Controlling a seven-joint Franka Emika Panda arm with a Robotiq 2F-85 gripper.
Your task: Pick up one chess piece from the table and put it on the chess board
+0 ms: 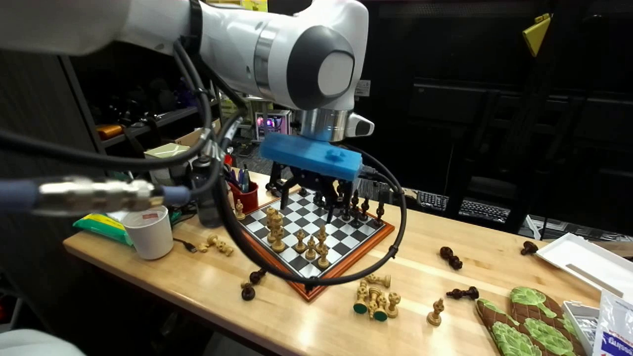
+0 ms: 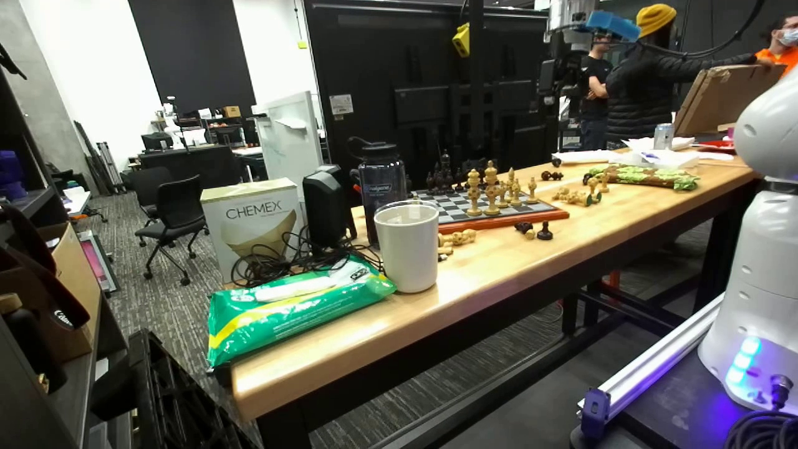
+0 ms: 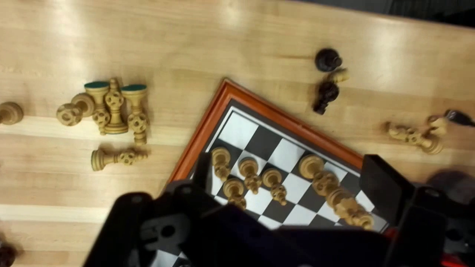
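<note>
In an exterior view, the gripper (image 1: 306,212) is hanging over the chess board (image 1: 348,237), checkered black-and-white and framed red-brown. At its four o'clock a lone pale chess piece (image 1: 435,313) is standing on the table (image 1: 415,257); at ten a red cup (image 1: 251,197) is holding pens (image 1: 245,178). In an exterior view, a white tumbler (image 2: 406,255) is standing at eight, contents unclear. In the wrist view, the jaws are standing wide apart, gripping nothing.

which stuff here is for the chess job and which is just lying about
For the job: chess board, loose chess pieces, table, hand

Just lying about: white cup, green packet, water bottle, Chemex box, red pen holder, leaf-patterned quilted cloth
</note>
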